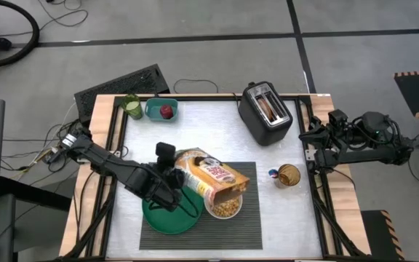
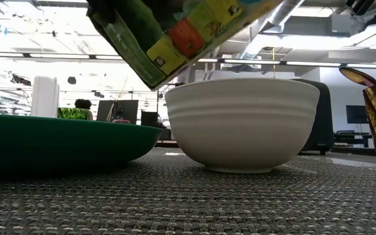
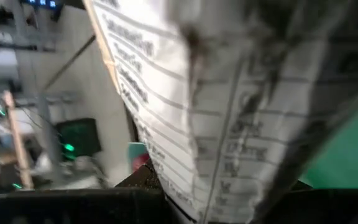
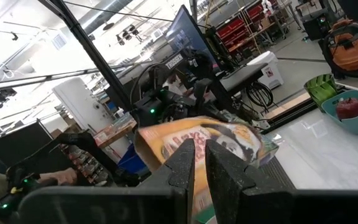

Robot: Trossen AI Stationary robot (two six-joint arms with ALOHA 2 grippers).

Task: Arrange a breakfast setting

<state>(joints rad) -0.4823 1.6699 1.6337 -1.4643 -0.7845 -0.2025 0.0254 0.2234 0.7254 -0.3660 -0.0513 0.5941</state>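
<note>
Two arms show in the high view: the left arm reaches in low across the placemat [image 1: 253, 231], its left gripper [image 1: 172, 180] clenched on a cereal box [image 1: 211, 177] that lies tilted beyond its jaws, long axis slanting down with the open end over the white bowl [image 1: 224, 207], while the right arm waits folded at the table's edge, right gripper [image 4: 199, 163] slightly open. Only that view shows cereal in the bowl; the low view shows the green plate [image 2: 57, 140] beside it.
</note>
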